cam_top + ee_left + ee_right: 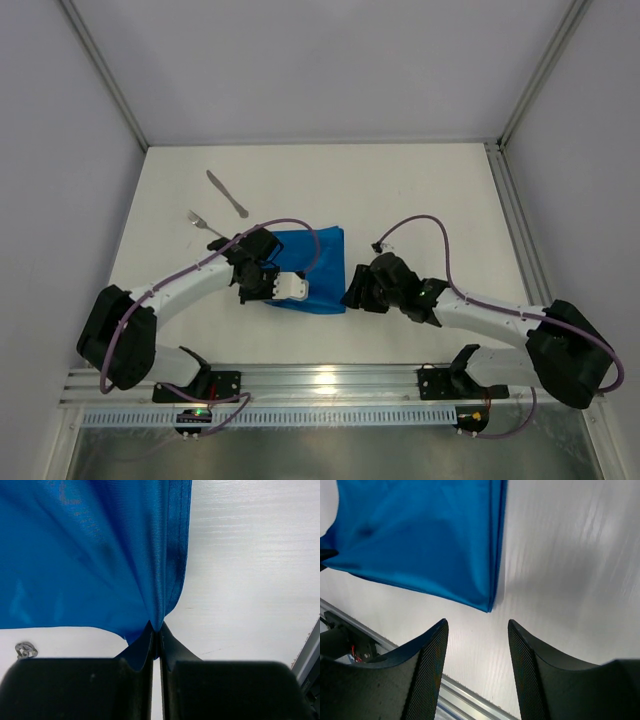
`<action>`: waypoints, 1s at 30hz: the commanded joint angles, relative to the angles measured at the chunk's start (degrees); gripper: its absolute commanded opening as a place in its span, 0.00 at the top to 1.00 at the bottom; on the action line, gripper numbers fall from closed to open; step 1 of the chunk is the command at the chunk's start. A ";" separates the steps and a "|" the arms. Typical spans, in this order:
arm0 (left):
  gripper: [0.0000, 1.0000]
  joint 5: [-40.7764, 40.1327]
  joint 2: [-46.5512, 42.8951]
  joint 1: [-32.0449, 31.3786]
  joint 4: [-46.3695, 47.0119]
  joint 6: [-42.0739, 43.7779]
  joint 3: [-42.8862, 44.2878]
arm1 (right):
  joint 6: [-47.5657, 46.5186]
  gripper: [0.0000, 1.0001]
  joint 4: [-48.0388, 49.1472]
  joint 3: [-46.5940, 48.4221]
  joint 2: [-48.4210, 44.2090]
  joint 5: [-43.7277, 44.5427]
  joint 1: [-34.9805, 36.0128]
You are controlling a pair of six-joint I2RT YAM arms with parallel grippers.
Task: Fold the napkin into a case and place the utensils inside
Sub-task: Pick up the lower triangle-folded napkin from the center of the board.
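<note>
**Overhead, left-wrist and right-wrist views.** The napkin (318, 262), folded to a blue oblong, lies on the white worktop (420, 190) between the 2 arms. Its near-left part is covered by the wrist of the left arm (190, 285).

The left tool (156, 630) is closed on the cloth. In the left-wrist view its 2 fingers (172, 650) meet with a pinch of blue fabric between them, and creases fan out from the pinch. Overhead, this grip is hidden under the tool's black and white housing.

The right tool (477, 625) stands open just off the napkin's near-right corner. It holds nothing, and bare worktop shows in the gap. Whether its tips touch the worktop cannot be told.

The knife (228, 193) and fork (205, 224) lie on the worktop beyond the left arm, near each other but apart, and clear of the napkin. The fork's near end meets the arm's outline and cannot be traced further.

The number of layers in the fold cannot be made out. A small grey object (23, 650) at the lower left of the left-wrist view is too blurred to identify. A metal rail (350, 640) is cut off at the edge of the right-wrist view.
</note>
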 commanded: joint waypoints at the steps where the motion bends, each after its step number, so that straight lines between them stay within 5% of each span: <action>1: 0.96 1.54 0.52 -0.04 -0.99 -0.37 1.11 | 10.21 0.45 1.25 -0.83 1.47 -3.27 -0.21; 14: 0.96 2.24 0.43 -0.04 -0.90 -1.16 0.58 | 12.24 0.55 8.81 -2.95 12.89 -4.41 -0.21; 22: 0.96 1.54 1.13 -0.04 -1.34 -0.64 -0.56 | 12.42 0.82 10.66 -3.56 14.57 -4.41 -0.64; 30: 0.95 -3.64 2.72 -0.04 0.68 1.73 -2.31 | 10.49 0.96 8.64 -3.56 11.76 -5.46 -1.96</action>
